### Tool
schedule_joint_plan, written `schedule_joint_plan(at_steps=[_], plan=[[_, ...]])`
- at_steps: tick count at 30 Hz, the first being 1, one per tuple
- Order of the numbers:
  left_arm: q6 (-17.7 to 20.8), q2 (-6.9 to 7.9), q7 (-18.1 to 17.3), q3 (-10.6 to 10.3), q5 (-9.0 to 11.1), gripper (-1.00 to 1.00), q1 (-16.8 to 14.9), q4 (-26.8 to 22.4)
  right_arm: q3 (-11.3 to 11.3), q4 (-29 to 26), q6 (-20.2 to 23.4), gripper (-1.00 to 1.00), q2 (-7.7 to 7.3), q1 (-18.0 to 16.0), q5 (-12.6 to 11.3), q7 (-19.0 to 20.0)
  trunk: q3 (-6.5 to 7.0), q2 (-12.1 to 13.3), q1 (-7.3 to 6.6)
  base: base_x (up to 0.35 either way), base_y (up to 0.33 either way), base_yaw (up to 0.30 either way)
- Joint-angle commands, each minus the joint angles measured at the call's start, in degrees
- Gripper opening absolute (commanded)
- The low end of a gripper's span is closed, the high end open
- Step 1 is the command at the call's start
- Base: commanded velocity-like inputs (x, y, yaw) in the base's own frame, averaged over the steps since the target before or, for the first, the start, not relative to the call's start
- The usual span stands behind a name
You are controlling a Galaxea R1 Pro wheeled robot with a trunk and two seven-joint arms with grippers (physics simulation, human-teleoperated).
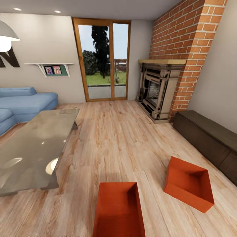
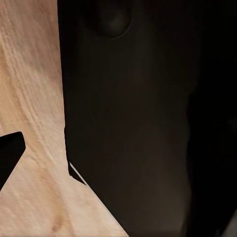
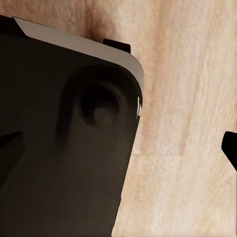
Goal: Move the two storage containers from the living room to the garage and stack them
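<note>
- Both bins sat on the plank floor [image 1: 115, 138] of the living room, open side up, not yet lifted; judged the task at its start, before any pick.
- Near bin [image 1: 118, 210] lay directly ahead of the robot, long axis pointing away; probably the first to take, since it was squarely in reach.
- Far bin [image 1: 189, 187] lay to the right of the near bin, apart from it, turned at an angle, near the dark cabinet [image 1: 207, 138].
- Glass table [image 1: 36, 148] stood left of the near bin, close enough to limit the left arm's swing, in my judgement; sofa [image 1: 23, 103] behind the table.
- Fireplace [image 1: 158, 90] and brick chimney [image 1: 194, 42] stood well beyond the far bin; glazed door [image 1: 103, 61] at the back wall.
- Wrist views showed dark robot bodywork over the planks. Small dark tips at the picture edges may be fingers; whether either claw was wide or narrow could not be told.
</note>
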Motion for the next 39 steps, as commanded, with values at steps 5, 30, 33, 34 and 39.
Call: schedule_joint_plan(at_steps=[5,30,33,34,39], plan=[[-0.2,0.00,-0.1,0.1,0.1,1.00,0.0,0.1,0.5,0.1,-0.2,1.00,-0.06,0.0,-0.4,0.0,-0.45,0.0,-0.01,0.000,0.000,0.079],[-0.2,0.01,-0.1,0.1,0.1,1.00,0.0,0.1,0.4,0.1,-0.2,1.00,-0.14,0.0,-1.1,0.2,-1.62,0.0,-0.01,0.000,0.000,0.014],[-0.2,0.00,-0.1,0.1,0.1,1.00,0.0,0.0,0.4,0.1,-0.2,1.00,-0.18,0.0,-2.0,0.3,-1.62,0.0,-0.01,0.000,0.000,-0.224],[-0.2,0.00,-0.1,0.1,0.1,1.00,0.0,0.0,0.4,0.1,-0.2,1.00,-0.18,0.0,-2.1,0.3,-1.62,0.0,-0.01,0.000,0.000,-0.218],[-0.2,0.00,-0.1,0.1,0.1,1.00,0.0,0.1,0.4,0.1,-0.2,1.00,-0.19,0.0,-2.3,0.2,-1.62,0.0,-0.01,0.000,0.000,-0.084]])
